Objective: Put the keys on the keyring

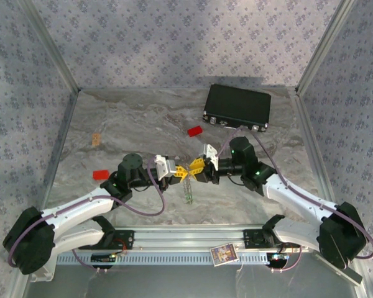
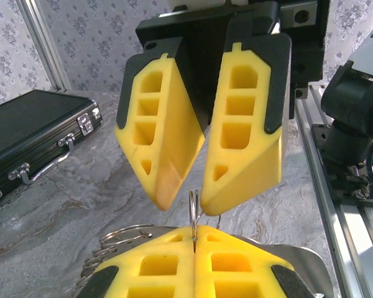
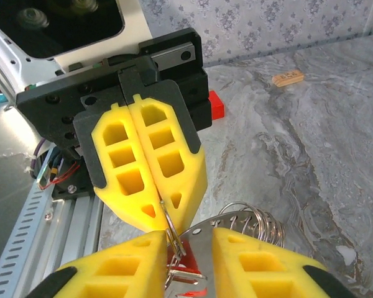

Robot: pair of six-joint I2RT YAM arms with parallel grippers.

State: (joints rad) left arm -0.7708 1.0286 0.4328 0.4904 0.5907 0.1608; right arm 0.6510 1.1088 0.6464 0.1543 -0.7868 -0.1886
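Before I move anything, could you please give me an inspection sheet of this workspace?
Surface: grey marbled table, no spills seen.
Job's things: keyring held where the two grippers meet; a red piece, possibly a key, between the right gripper's jaws; green key not identified.
Clutter: black case at the far right; far red block; near red block; wooden tag; card on the front rail.
Grippers: left gripper shut on the keyring; right gripper jaws apart, grip unclear.
Cables: purple cable looping off the left arm.
Surroundings: patterned walls, metal frame posts.
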